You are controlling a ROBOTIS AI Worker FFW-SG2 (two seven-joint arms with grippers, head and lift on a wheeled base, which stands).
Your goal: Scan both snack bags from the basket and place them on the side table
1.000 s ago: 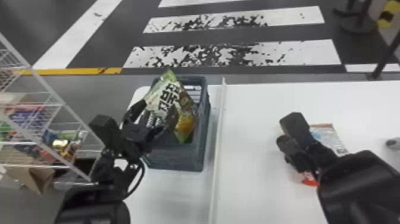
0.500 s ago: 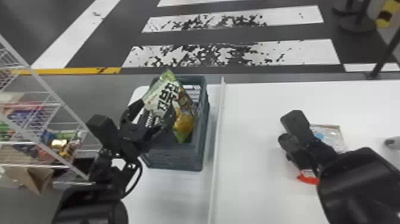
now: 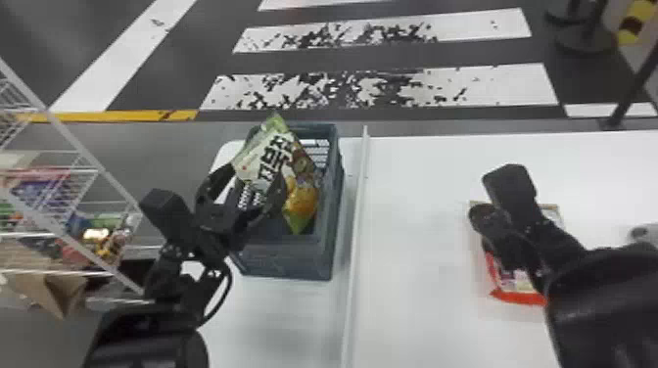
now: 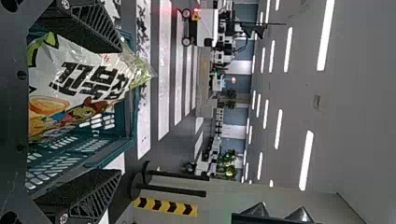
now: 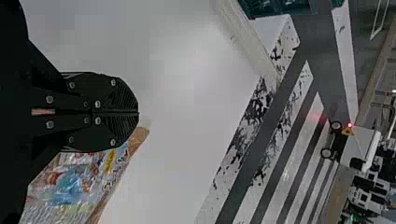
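The basket [image 3: 289, 259] stands on a white surface, a bag [image 3: 267, 156] poking above its rim. The left gripper [image 3: 257, 181] is at the basket's left side, by the bag. Well right of the basket, the right gripper [image 3: 482, 215] is above another bag [image 3: 516, 281]. A rack [image 3: 98, 167] stands left of the basket.

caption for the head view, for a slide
Left gripper open at the green-and-white snack bag in the basket, right gripper over another bag on the white table.

Bright light from ceiling strips [image 4: 306, 160]
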